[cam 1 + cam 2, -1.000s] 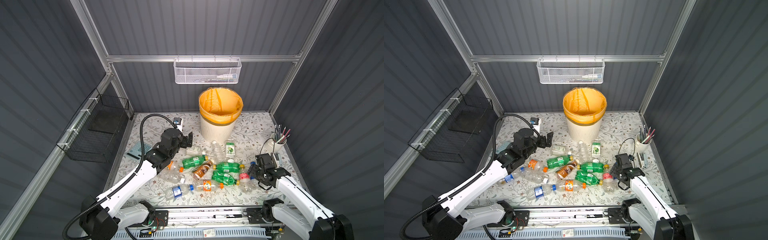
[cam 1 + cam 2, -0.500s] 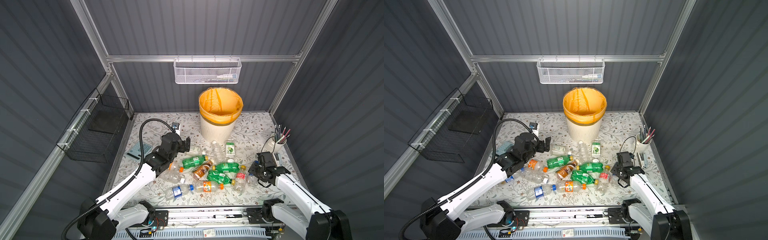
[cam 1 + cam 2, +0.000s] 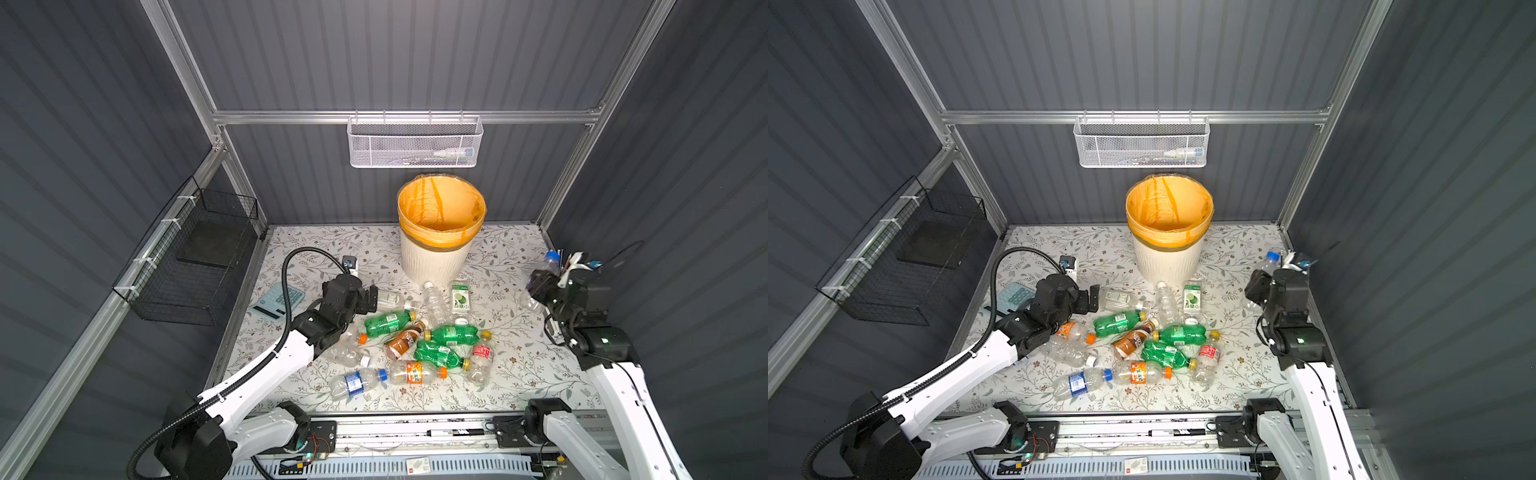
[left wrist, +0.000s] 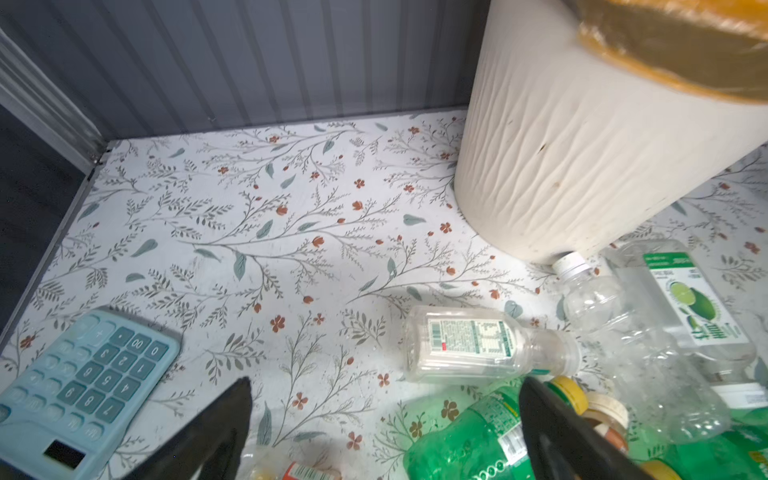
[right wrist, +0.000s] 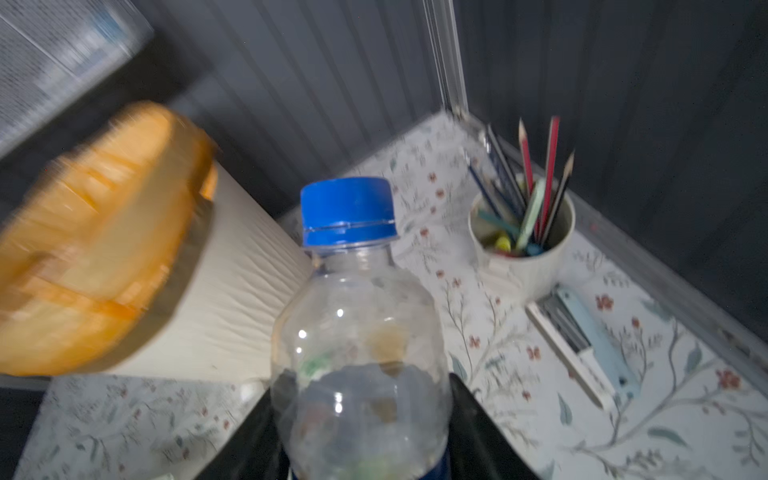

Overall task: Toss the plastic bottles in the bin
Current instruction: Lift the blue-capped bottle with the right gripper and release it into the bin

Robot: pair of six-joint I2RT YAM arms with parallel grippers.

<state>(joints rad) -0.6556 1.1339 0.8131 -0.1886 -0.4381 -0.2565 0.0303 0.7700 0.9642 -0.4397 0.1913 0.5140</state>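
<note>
Several plastic bottles (image 3: pixel 415 345) (image 3: pixel 1142 345), green, brown and clear, lie in a heap on the flowered floor in front of the bin (image 3: pixel 434 262) (image 3: pixel 1165 262). The bin is cream, ribbed and lined with an orange bag. My right gripper (image 3: pixel 538 286) (image 3: pixel 1256 286) (image 5: pixel 361 392) is raised at the right, shut on a clear blue-capped bottle (image 5: pixel 357 316) (image 3: pixel 551 257). My left gripper (image 3: pixel 370 297) (image 3: pixel 1093 296) (image 4: pixel 386 388) hangs open and empty at the heap's left edge. It is just short of a clear white-labelled bottle (image 4: pixel 478 345) and a green bottle (image 4: pixel 469 440).
A light-blue calculator (image 3: pixel 278 301) (image 4: pixel 83 386) lies at the left. A pencil cup (image 5: pixel 523 257) and a light-blue stapler (image 5: pixel 590 332) sit in the right corner. A white mesh basket (image 3: pixel 415 143) hangs above the bin, a black wire basket (image 3: pixel 195 257) on the left wall.
My right gripper closed on the blue-capped bottle at the heap's right edge and lifted it up toward the right wall. My left gripper came down and nearer to the heap.
</note>
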